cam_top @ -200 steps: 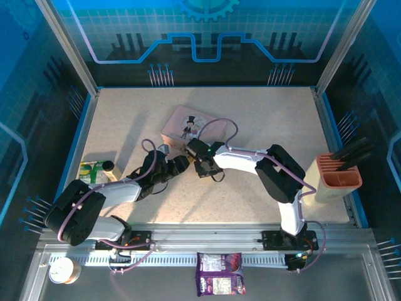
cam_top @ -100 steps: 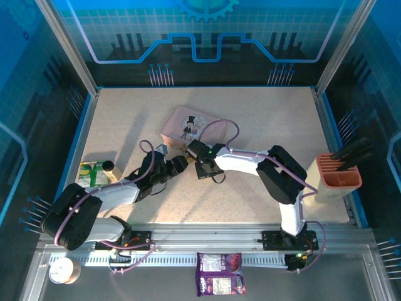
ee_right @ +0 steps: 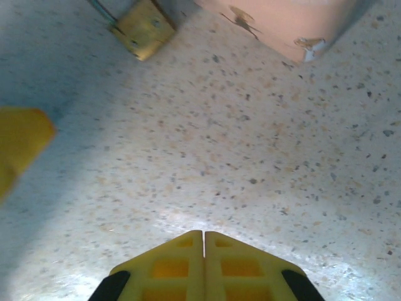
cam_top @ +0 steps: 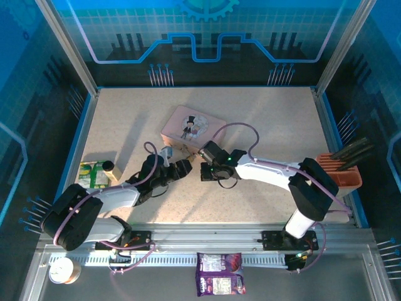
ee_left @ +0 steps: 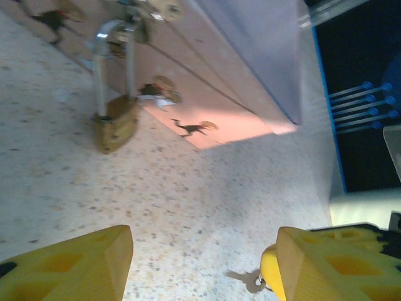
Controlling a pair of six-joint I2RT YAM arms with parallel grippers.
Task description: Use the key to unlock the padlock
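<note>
The padlock (ee_left: pixel 116 125) is a small brass body with a silver shackle hooked through the hasp of the pink tin (ee_left: pixel 250 69). It rests on the table and also appears as a brass corner, the padlock (ee_right: pixel 143 28). The key (ee_left: pixel 247 279) lies flat on the table, its head appearing beside a yellow fingertip of my left gripper. Whether it is pinched I cannot tell. My left gripper (ee_left: pixel 203 263) is open, aimed at the tin, the padlock well ahead of it. My right gripper (ee_right: pixel 203 235) is shut pad to pad, with nothing showing between the tips. The two grippers, left (cam_top: pixel 182 168) and right (cam_top: pixel 205 170), nearly meet.
The pink tin (cam_top: pixel 191 125) stands just behind both grippers. An orange knife holder (cam_top: pixel 338 179) sits at the right edge. A green packet with a small bottle (cam_top: pixel 97 170) is at the left. A purple packet (cam_top: pixel 219 282) lies on the front rail.
The right jaws have closed fully. The right arm has risen a little and swung its elbow to the right. The left gripper has barely shifted.
</note>
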